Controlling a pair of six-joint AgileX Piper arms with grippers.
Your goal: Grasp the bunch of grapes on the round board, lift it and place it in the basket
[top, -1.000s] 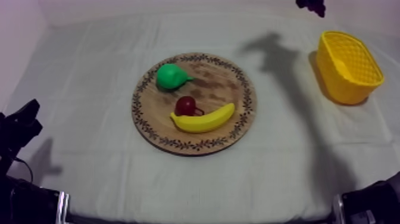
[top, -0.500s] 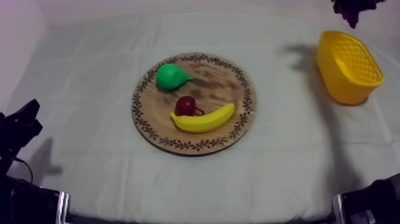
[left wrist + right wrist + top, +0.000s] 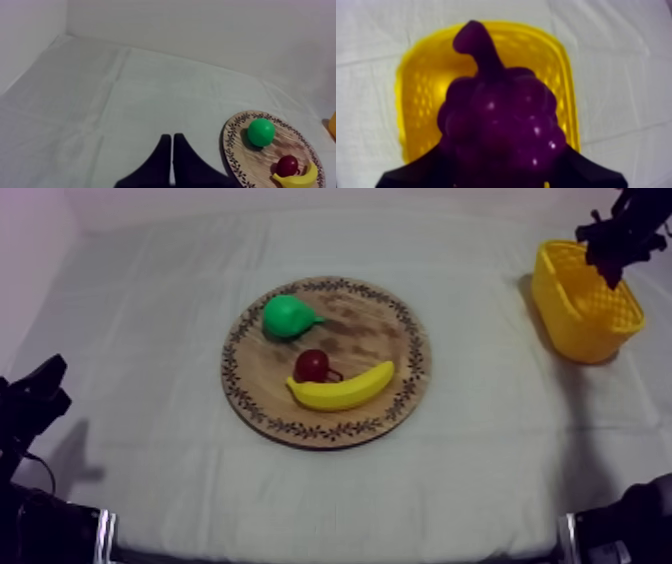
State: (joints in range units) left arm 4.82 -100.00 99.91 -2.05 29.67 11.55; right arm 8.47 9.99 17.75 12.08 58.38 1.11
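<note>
The bunch of grapes point(image 3: 501, 125) is held in the right pincer point(image 3: 618, 233), hung over the yellow basket point(image 3: 411, 100). If released off-centre, its rim could be struck and the bunch spilled onto the desk point(image 3: 480, 468). The left pincer point(image 3: 171, 150) is closed, empty.

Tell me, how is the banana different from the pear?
The banana is yellow, long and curved; the pear is green and rounder. The banana lies on the wooden board beside the small red fruit; the pear sits apart, farther back. Both are toy fruit on that board.
</note>
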